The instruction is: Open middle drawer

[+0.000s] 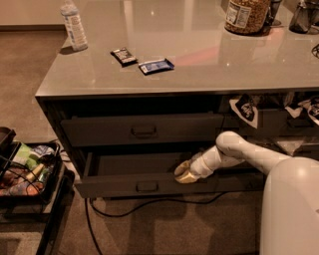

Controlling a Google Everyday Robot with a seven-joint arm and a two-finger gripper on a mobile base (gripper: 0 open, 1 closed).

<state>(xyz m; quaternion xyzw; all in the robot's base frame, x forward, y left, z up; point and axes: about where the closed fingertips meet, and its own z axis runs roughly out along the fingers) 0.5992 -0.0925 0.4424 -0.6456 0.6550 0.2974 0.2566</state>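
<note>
The middle drawer (114,188) is a wide dark-grey drawer that stands partly pulled out of the cabinet. Its plain grey inside (134,163) shows, and a small rectangular pull (147,187) sits at the centre of the front. My gripper (182,173) rests at the top edge of the drawer front, right of the pull, reaching in from the right on the white arm (234,149). Above it, a taller drawer (99,130) with a bigger pull is shut.
On the counter (199,60) stand a water bottle (74,25), two snack bars (123,56) (155,65) and a jar (244,15). A black cart (30,179) full of items stands at the left. A cable (124,209) lies on the floor below the drawer. My white base (291,209) fills the lower right.
</note>
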